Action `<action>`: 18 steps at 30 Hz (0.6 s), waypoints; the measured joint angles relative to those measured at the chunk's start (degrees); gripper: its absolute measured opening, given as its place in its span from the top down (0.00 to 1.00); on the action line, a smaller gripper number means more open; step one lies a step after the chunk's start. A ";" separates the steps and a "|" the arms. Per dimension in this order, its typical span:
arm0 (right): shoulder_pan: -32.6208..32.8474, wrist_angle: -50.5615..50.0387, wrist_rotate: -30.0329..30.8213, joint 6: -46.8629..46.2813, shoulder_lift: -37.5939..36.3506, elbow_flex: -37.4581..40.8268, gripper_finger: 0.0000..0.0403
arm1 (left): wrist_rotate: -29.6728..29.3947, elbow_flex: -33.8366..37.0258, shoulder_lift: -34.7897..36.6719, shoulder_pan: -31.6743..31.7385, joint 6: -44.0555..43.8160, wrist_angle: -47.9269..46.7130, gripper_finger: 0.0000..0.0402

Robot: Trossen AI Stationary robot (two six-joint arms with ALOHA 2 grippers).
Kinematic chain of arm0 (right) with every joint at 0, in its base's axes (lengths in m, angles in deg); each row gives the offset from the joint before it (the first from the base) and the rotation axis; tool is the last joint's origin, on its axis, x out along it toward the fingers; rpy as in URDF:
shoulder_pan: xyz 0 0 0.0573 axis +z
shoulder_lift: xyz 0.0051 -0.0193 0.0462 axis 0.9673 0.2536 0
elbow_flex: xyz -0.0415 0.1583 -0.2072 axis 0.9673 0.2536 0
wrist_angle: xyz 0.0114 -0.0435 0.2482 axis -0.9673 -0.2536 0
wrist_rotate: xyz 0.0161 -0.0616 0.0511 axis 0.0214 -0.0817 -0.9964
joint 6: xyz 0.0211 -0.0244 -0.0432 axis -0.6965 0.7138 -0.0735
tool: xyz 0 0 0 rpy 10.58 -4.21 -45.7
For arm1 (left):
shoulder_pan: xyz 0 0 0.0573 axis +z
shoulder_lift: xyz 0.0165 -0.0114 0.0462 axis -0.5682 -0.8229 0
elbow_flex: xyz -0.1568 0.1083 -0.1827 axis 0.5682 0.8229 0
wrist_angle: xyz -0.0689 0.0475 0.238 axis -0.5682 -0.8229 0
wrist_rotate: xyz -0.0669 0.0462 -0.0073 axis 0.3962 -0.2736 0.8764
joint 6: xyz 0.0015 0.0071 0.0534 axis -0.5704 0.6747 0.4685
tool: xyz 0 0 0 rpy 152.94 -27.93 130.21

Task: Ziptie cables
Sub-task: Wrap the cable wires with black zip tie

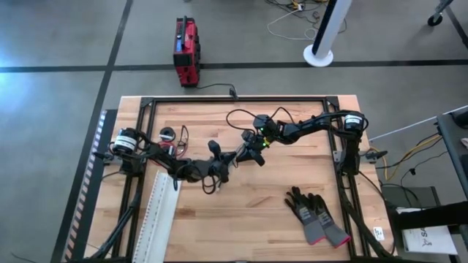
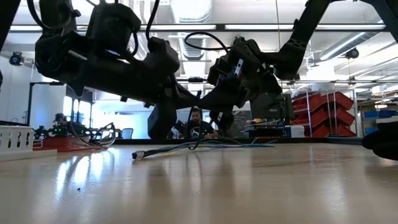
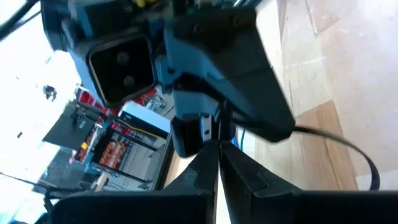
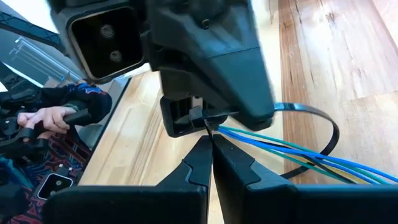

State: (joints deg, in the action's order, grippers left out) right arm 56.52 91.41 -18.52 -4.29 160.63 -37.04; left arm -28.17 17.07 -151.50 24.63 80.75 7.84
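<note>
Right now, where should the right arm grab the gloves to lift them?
The cuffs, from straight above. The gloves lie flat and overlapped, pointing toward mid-table, cuffs side by side, so one pinch across them likely lifts both. The right gripper is nearer, but it meets the left gripper at the cables.
</note>
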 joint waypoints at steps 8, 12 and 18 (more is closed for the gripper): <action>0.00 0.01 -0.26 -0.99 0.01 -0.01 1.00 | -4.29 -0.48 0.00 -0.28 7.20 -0.48 1.00; 0.00 0.00 -0.39 -1.24 0.01 -0.01 1.00 | -4.65 -0.61 0.00 -1.02 10.08 -0.48 1.00; 0.02 -0.02 -0.45 -1.72 0.01 -0.01 1.00 | -5.93 -1.41 0.00 -2.77 17.48 -0.40 1.00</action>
State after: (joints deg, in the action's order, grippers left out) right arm 56.55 91.40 -18.97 -6.01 160.64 -37.06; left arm -34.10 15.66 -151.50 21.86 98.24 7.44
